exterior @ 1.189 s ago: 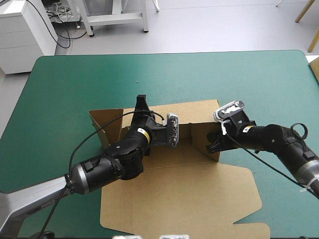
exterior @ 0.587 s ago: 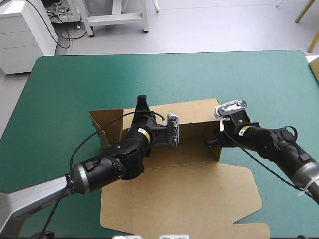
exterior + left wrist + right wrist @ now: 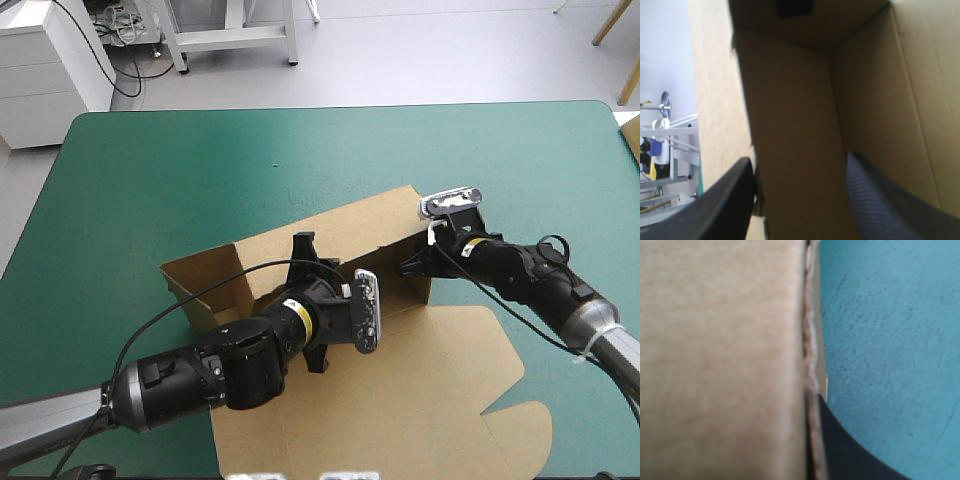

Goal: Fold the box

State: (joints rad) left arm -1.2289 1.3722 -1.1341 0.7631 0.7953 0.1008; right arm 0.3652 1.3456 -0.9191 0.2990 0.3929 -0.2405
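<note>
While the right claw [image 3: 406,268] pinches an end wall of the box [image 3: 400,400] to hold it upright, the left claw [image 3: 799,159] stands spread across a side wall, gripping nothing

close to my right wrist the box [image 3: 720,360] is one blurred brown field. its wall hides a finger of my right gripper [image 3: 809,400]; only the other black finger [image 3: 850,455] shows. beyond my left gripper [image 3: 800,157] a dark patch [image 3: 795,7] on the far wall is cut off, and i cannot name it. from above, my left arm [image 3: 250,355] covers much of the box floor, and the lid [image 3: 400,400] is cut off at its near side.
</note>
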